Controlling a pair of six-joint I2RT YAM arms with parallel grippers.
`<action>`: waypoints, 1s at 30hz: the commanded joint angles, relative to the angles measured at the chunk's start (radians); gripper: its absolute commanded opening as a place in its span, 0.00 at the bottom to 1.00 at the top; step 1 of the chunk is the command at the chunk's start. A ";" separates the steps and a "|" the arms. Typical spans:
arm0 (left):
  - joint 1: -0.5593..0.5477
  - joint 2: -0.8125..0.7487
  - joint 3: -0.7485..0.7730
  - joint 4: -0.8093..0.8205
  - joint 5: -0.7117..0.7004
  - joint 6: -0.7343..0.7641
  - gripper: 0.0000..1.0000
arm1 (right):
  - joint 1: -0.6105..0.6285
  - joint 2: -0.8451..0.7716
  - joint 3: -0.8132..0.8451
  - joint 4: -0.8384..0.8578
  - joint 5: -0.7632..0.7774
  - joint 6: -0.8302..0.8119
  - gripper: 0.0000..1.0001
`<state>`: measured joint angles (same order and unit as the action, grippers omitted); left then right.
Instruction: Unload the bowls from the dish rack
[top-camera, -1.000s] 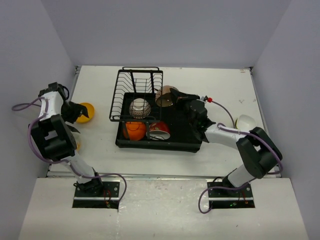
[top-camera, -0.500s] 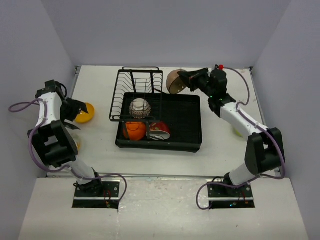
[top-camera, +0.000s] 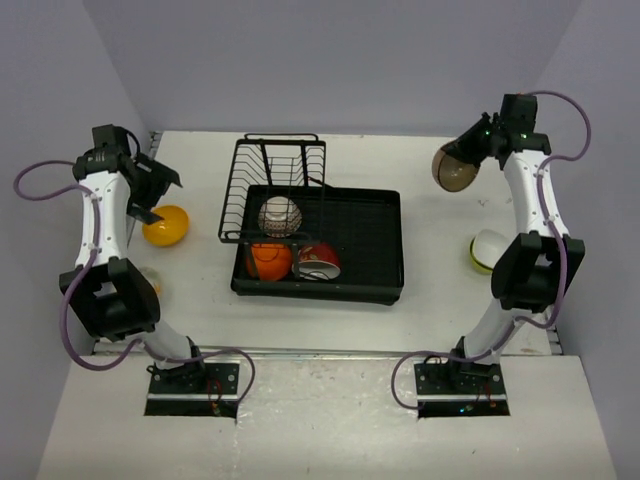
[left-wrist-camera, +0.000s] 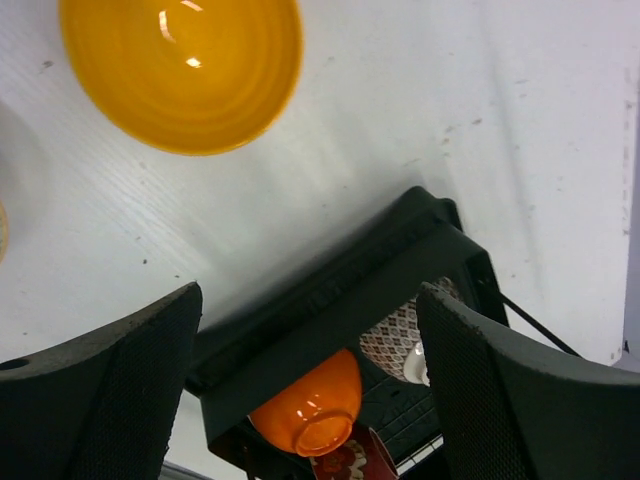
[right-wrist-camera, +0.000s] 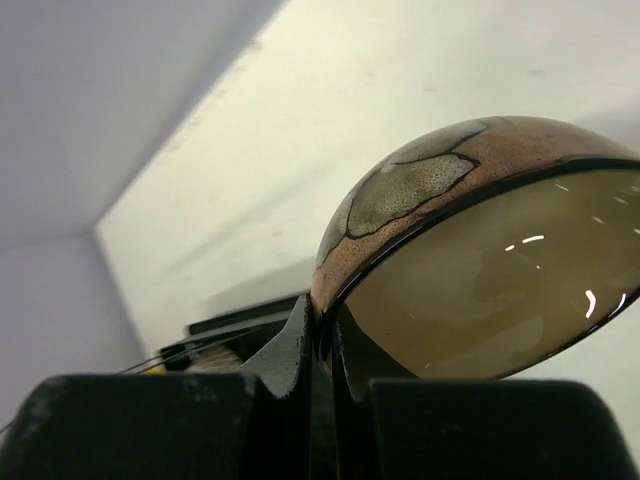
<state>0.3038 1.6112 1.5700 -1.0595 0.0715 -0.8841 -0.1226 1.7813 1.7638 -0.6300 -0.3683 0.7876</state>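
Observation:
The black dish rack (top-camera: 272, 180) with its shallow tray (top-camera: 372, 230) stands mid-table. It holds a white floral bowl (top-camera: 280, 214), an orange bowl (top-camera: 267, 260) and a red bowl (top-camera: 318, 263). My right gripper (top-camera: 476, 143) is shut on the rim of the brown speckled bowl (top-camera: 454, 169) and holds it tilted in the air at the far right; the wrist view shows the rim pinched between the fingers (right-wrist-camera: 300, 345). My left gripper (top-camera: 158, 186) is open and empty, raised above the yellow-orange bowl (top-camera: 165, 225), which sits on the table left of the rack.
A pale bowl with a lime green edge (top-camera: 487, 250) sits on the table at the right, near the right arm. Another pale bowl (top-camera: 151, 285) is partly hidden behind the left arm. Walls close in the table on three sides.
My right gripper carried the raised brown bowl from the rack to the far right. My left gripper rose and drew back from the yellow-orange bowl.

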 joint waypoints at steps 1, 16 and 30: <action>-0.051 -0.011 0.105 0.044 0.019 -0.010 0.87 | -0.009 0.009 0.088 -0.192 0.150 -0.227 0.00; -0.109 0.015 0.295 0.064 -0.012 0.134 0.86 | -0.032 0.137 0.123 -0.204 0.407 -0.329 0.00; -0.143 -0.060 0.390 0.148 0.240 0.188 0.86 | -0.038 0.449 0.377 -0.287 0.589 -0.329 0.00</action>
<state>0.1741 1.6150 1.9053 -0.9688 0.2058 -0.7429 -0.1555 2.2341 2.0293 -0.8978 0.1223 0.4747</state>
